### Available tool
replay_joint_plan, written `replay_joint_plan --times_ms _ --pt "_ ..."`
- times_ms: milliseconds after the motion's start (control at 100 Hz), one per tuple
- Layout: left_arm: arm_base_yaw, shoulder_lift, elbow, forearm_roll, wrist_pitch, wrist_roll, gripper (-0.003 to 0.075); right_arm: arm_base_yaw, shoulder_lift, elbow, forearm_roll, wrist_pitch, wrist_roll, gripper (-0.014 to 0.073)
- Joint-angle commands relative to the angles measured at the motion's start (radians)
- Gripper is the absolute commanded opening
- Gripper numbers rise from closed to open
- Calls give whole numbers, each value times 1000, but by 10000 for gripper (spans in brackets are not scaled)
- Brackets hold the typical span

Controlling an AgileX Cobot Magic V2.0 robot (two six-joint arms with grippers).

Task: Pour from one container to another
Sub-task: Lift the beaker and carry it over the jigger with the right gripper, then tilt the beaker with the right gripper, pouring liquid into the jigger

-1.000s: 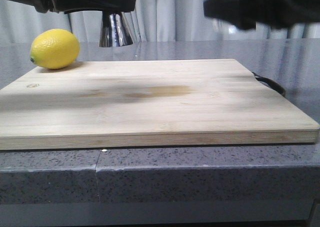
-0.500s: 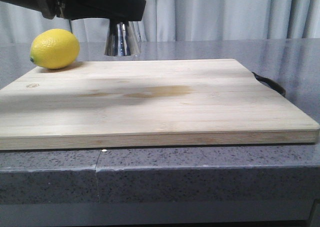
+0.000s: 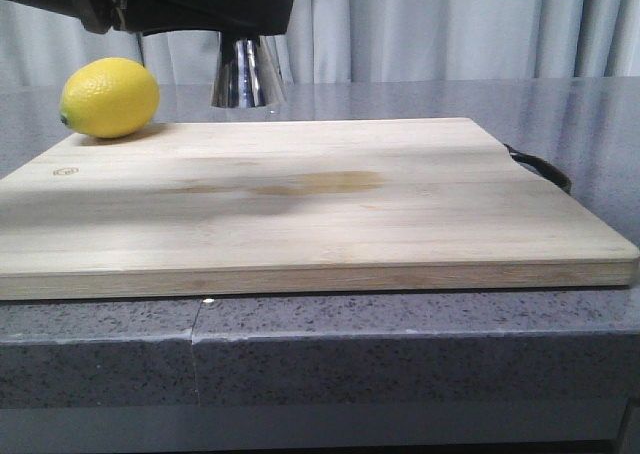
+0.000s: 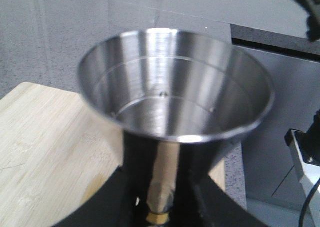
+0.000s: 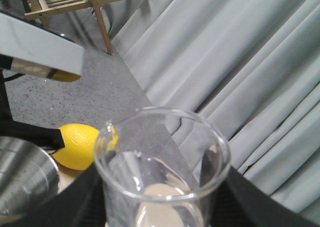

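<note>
Left pincer [image 4: 162, 207] clamps polished steel hourglass jigger [image 4: 175, 92] aloft over wooden cutting board [image 3: 300, 204]. Right pincer [image 5: 165, 207] grips clear glass beaker [image 5: 162, 167] close by. Risk: lip misaligned with jigger mouth, liquid spilling onto board.

jigger [image 4: 175, 87]: your polished steel, mirror-bright
beaker [image 5: 162, 182]: your clear, glossy glass
board [image 3: 300, 204]: pale matt wood
worktop [image 3: 400, 344]: speckled grey stone

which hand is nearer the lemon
Left. The left hand holds the steel jigger just beside the lemon. The right hand, holding the glass beaker, is farther off.
</note>
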Motion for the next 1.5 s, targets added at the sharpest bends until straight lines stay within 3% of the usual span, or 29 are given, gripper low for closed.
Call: replay_joint_plan --times_ms 0,210,1490 --pt "-7 -43 -27 -70 79 -8 -20 1 -35 -39 1 -34 2 201" --pt "-7 -43 -27 -54 89 -30 -20 1 -35 -39 -95 -34 2 201" --pt "-7 -21 -27 -47 96 -30 -20 1 -35 -39 -364 -60 0 201"
